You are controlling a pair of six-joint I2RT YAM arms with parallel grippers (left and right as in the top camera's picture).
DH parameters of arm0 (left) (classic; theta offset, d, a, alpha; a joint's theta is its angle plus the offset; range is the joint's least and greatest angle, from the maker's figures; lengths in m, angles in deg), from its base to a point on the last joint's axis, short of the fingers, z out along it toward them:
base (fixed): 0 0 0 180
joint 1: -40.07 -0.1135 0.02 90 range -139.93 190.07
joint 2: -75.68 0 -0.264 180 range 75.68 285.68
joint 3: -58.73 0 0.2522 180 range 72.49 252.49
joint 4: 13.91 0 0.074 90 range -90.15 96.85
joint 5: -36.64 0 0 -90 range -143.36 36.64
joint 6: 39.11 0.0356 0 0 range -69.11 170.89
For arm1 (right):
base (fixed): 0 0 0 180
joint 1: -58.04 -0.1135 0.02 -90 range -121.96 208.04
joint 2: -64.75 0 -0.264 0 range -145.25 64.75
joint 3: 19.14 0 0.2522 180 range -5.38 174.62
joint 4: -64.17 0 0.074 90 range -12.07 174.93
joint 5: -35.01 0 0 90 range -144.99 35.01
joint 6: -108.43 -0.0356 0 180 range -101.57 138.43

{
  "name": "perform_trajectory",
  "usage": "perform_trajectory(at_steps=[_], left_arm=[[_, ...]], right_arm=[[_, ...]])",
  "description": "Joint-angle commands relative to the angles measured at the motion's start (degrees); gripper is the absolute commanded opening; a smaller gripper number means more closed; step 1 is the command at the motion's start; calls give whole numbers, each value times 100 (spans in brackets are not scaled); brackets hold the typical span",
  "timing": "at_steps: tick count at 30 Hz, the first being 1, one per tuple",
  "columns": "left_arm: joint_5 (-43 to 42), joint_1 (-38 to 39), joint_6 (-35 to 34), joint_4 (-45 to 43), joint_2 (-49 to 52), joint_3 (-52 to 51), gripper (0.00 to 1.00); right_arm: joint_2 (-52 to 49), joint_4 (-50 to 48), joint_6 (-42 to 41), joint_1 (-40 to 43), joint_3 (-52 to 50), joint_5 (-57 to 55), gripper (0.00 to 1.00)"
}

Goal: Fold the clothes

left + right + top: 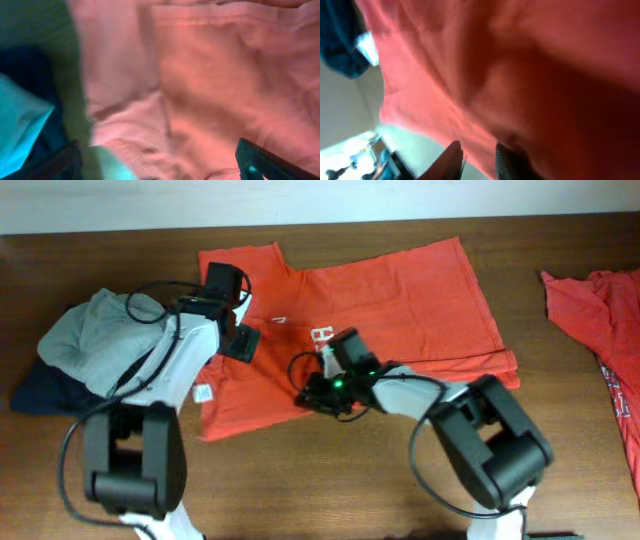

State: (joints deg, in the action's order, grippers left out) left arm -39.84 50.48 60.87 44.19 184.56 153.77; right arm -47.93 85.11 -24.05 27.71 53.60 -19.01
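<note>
Cloth, an orange-red cotton T-shirt with white print (400,290), lay partly folded at the middle of the brown wooden table (300,470). The left gripper (240,332) hung over its left part, fingers (255,162) spread wide. The right gripper (318,390) sat low at its near edge, fingers (507,160) narrowly parted. A second red shirt (600,310) lay far right, and a grey garment (90,335) far left.
</note>
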Motion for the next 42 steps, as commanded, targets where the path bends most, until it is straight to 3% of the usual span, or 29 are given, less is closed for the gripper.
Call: perform_trajectory(at_steps=[1,8,15,17,21,26,30,42], left_arm=[[-435,-11,-503,538,-413,116,97],[-1517,-9,-743,826,-382,-297,96],[-1598,-4,-1110,662,-382,-1296,95],[-1593,-9,-1473,326,-382,-1744,78],[-1497,-72,-2109,-192,-382,-2302,1],[-428,-667,-2667,-221,-385,-2461,1],[-603,-1134,-2522,-581,-385,-2461,0],[-619,-1132,-2404,-586,-385,-2461,1]], right_arm=[[1088,595,1084,793,-116,-811,33],[2568,1910,2107,2667,-116,-870,45],[2726,2782,2260,4358,-116,-885,49],[2726,2874,2326,4666,-116,-883,49],[2726,2931,2452,5064,-116,-887,49],[2715,2983,2448,5174,-118,-1259,54],[2404,3206,2446,5167,-125,-1488,55],[1353,3401,2334,5169,-133,-1532,54]])
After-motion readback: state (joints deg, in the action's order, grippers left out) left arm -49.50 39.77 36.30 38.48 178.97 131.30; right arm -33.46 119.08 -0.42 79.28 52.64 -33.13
